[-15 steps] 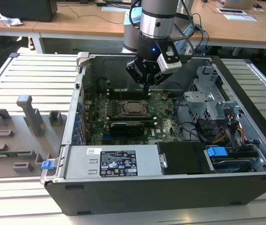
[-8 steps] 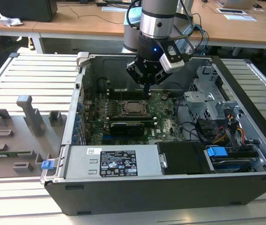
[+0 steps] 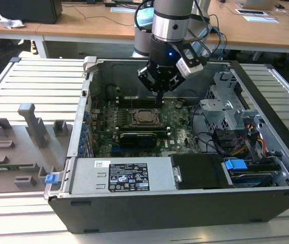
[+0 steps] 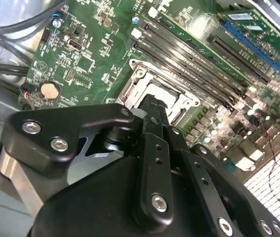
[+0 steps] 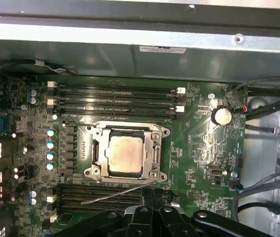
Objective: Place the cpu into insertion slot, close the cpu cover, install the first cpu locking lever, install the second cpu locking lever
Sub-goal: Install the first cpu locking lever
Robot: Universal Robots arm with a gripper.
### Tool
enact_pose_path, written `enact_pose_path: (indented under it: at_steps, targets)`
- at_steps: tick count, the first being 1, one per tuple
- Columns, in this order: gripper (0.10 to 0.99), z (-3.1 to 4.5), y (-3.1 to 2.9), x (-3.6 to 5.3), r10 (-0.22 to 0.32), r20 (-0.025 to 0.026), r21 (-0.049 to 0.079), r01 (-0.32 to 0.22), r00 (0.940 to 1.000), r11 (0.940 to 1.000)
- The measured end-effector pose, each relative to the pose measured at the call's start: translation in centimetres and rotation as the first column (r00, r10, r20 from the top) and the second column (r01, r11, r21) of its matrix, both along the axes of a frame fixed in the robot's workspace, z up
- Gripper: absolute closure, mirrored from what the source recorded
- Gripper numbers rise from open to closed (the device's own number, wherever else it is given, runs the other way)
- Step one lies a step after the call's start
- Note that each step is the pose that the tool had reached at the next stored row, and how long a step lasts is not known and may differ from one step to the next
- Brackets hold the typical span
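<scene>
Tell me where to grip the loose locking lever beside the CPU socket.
Take the locking lever near its free end, over the memory slots, where the thin wire stands clear of the cpu cover. Come from above, pincer straddling the wire crosswise.

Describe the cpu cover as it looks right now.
The cpu cover is a thin silvery metal frame with a square window. It lies flat and closed over the cpu, whose dull grey top shows through. A thin wire lever slants loose off one edge, beside the gripper; contact is unclear.
</scene>
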State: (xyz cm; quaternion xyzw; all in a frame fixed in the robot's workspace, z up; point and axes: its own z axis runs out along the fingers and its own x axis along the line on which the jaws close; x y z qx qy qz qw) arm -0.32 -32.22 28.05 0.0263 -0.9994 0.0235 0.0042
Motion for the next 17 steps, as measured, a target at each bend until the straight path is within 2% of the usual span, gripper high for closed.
enact_pose_path:
  at_steps: [1,3,4,11,17]
  targets:
    - [0.980,0.00,0.00,0.00,0.009,0.0000,0.021,-0.009,1.0000,0.9997]
    - [0.980,0.00,0.00,0.00,0.016,0.0009,0.088,-0.016,0.9999,0.9960]
    - [0.980,0.00,0.00,0.00,0.023,0.0010,0.094,-0.023,0.9997,0.9953]
    - [0.980,0.00,0.00,-0.13,0.037,0.0010,0.095,-0.037,0.9993,0.9948]
    - [0.980,-0.02,0.00,-1.59,0.037,0.0011,0.095,-0.037,0.9993,0.9948]
